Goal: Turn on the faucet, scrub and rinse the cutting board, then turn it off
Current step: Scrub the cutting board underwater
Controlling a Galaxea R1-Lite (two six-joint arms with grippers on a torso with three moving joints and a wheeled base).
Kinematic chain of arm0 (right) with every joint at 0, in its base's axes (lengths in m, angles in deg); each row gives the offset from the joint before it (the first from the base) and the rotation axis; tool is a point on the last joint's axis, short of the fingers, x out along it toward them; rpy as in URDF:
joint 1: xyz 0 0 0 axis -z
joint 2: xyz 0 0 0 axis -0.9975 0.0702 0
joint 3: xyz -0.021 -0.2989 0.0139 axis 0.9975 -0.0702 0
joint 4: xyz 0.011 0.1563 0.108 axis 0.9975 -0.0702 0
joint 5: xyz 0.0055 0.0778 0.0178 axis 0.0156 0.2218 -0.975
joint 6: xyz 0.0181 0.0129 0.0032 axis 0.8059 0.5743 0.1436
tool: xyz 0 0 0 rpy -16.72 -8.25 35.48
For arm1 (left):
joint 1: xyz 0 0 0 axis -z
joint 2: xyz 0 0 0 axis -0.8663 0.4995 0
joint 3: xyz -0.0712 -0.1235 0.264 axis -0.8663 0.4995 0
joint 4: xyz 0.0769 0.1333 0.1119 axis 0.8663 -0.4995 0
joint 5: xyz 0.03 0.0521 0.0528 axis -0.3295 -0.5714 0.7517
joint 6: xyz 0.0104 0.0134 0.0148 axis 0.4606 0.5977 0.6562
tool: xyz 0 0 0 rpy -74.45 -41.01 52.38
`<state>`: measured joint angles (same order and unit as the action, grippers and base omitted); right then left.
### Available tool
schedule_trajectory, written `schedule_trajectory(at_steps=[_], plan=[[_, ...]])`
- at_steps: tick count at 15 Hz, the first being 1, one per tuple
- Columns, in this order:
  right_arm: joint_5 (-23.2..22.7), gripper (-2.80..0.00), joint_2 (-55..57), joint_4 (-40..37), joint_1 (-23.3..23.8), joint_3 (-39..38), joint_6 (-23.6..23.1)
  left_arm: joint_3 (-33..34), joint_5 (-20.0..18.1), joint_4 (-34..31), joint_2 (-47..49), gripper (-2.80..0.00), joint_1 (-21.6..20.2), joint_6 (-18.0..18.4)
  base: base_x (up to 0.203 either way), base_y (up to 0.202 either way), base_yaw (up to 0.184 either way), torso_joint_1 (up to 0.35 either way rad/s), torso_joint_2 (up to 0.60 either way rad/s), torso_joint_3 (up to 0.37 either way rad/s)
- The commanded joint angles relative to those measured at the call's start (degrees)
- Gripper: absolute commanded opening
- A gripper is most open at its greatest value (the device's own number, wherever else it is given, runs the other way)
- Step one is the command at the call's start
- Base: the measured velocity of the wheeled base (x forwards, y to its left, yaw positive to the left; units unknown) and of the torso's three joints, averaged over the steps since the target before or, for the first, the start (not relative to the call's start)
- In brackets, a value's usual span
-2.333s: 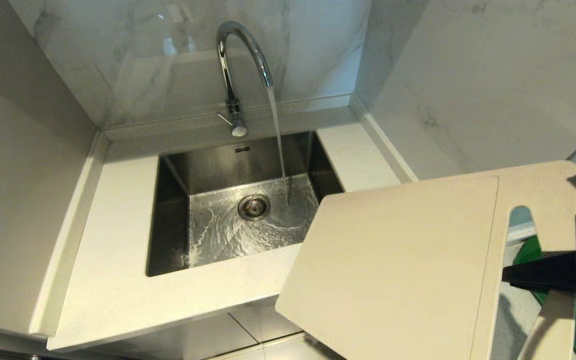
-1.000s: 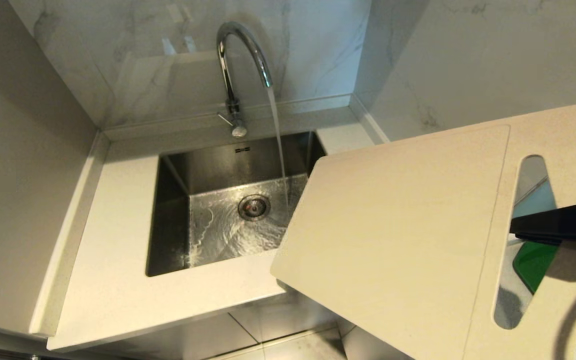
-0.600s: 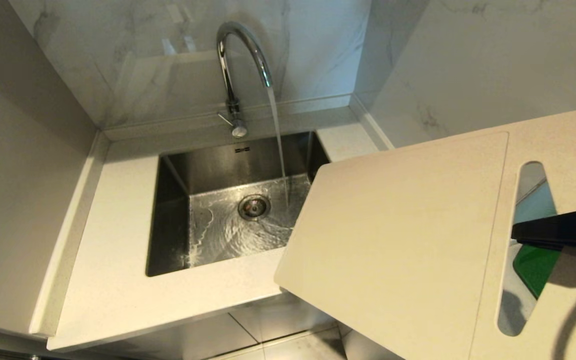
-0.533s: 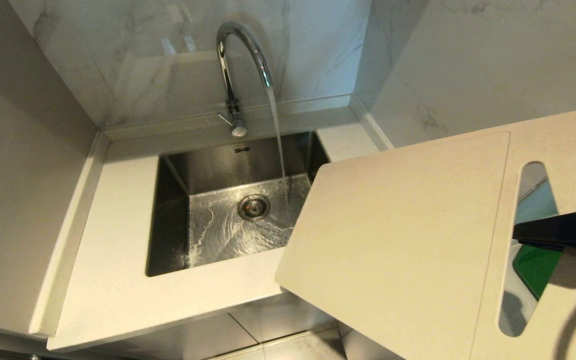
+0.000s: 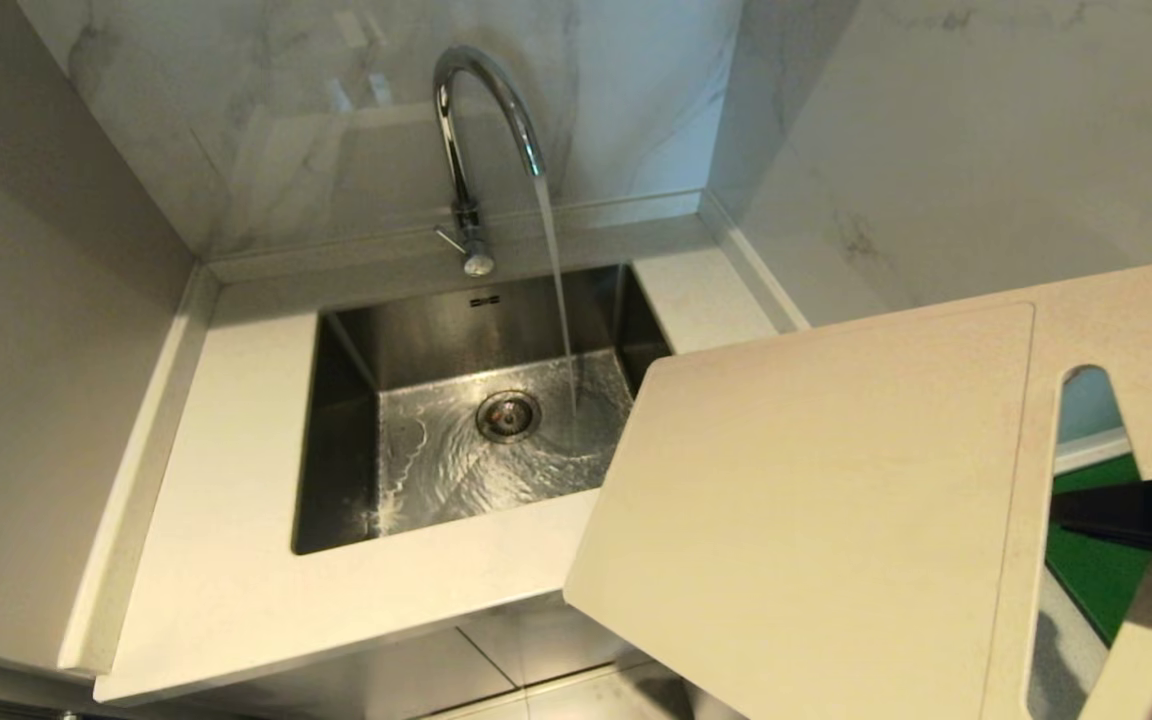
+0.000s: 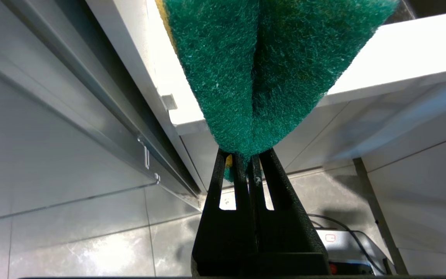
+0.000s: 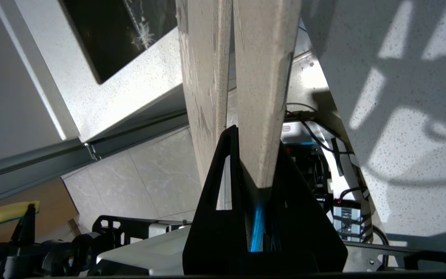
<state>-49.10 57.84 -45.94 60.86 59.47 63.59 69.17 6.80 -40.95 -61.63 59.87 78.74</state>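
The chrome faucet stands behind the steel sink, and a stream of water falls from its spout into the basin. The cream cutting board hangs tilted in the air at the right, its left corner over the sink's right front edge and clear of the stream. My right gripper is shut on the strip beside the handle slot; the right wrist view shows the board edge-on between the jaws of that gripper. Below the counter edge and outside the head view, my left gripper is shut on a green scouring sponge.
A white counter surrounds the sink, with marble walls behind and to the right. A bright green flat thing lies under the board's handle end. Tiled floor and cabinet fronts lie below the counter, and the robot's base with cables sits beneath the right arm.
Over the last second the board has sunk and drifted right, uncovering more of the sink's right side. Before that it had been lifted. Water keeps running.
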Motion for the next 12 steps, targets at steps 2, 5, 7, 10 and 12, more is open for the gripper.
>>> schedule_trajectory(at_steps=[2,5,7,10,12], plan=[[0.02,-2.8,-1.53,-0.16,-0.02,-0.58,0.19,0.03,0.02,-0.04,0.09,-2.8,-0.02,0.22,0.112,0.0,0.023,-0.01,-0.01,0.011],[0.02,-2.8,-1.79,-0.16,-0.02,-0.58,0.1,0.11,0.02,-0.04,0.09,-2.8,-0.02,0.22,0.197,0.0,-0.001,0.017,0.01,-0.002],[0.02,-2.8,-1.79,-0.16,-0.02,-0.58,0.1,0.03,-0.07,-0.04,0.09,-2.8,-0.02,0.22,0.236,0.0,-0.039,0.003,0.0,0.005],[-0.07,-2.8,-1.79,-0.16,-0.02,-0.66,0.1,0.11,-0.25,-0.04,0.09,-2.8,-0.02,1.1,0.169,0.0,0.017,0.002,0.0,0.002],[-0.07,-2.8,-1.88,-0.25,-0.02,-0.66,0.1,0.02,-0.25,-0.04,0.09,-2.8,-0.02,1.1,0.193,0.0,-0.011,0.004,0.0,0.004]])
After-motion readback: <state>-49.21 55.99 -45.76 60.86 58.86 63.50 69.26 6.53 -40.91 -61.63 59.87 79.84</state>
